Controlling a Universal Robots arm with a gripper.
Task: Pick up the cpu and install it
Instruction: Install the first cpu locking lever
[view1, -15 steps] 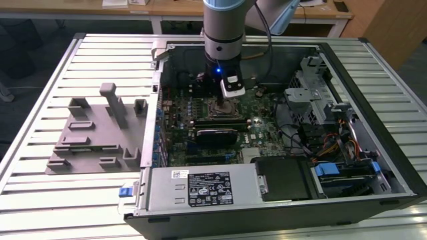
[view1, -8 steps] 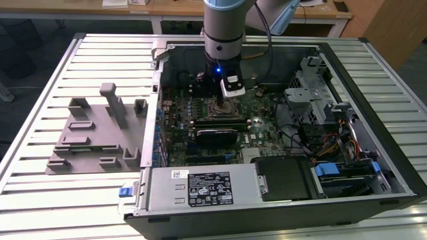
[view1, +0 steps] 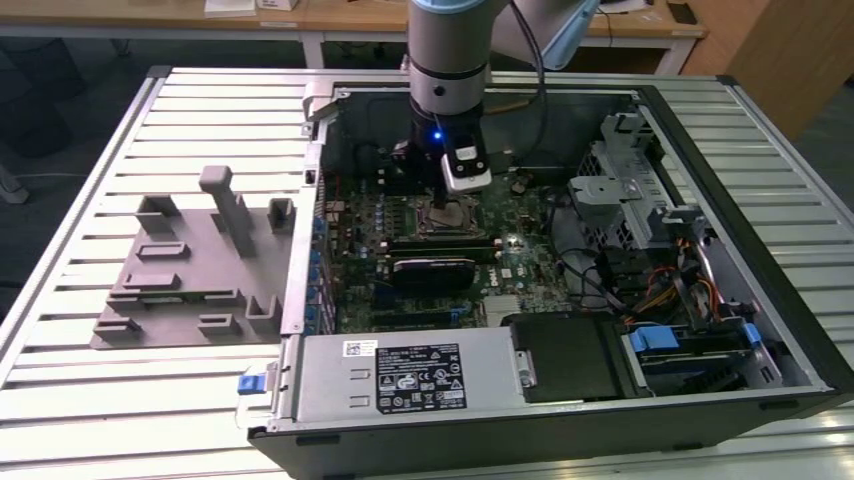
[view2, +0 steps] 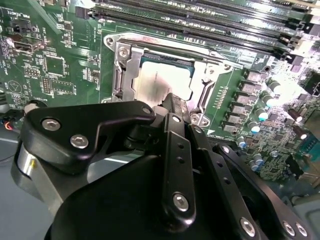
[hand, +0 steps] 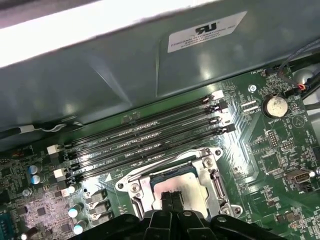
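The cpu (view2: 159, 82) (hand: 195, 192), a silvery square chip, lies inside the metal-framed socket (view2: 124, 62) (hand: 214, 172) on the green motherboard (view1: 514, 215). My gripper (view1: 442, 203) (view2: 173, 101) (hand: 172, 198) stands straight above the socket, inside the open computer case (view1: 694, 150). Its two black fingers are pressed together, shut, with their tips at the cpu's top face. I cannot tell whether the tips touch the chip. The fingers hide part of the cpu in both wrist views.
Several black memory slots (hand: 145, 137) run beside the socket, and a coin cell (hand: 274, 105) sits nearby. A grey plastic tray (view1: 187, 270) lies on the slatted table at the exterior view's left. The power supply (view1: 400, 375), drive cage (view1: 627, 180) and cables (view1: 654, 290) crowd the case.
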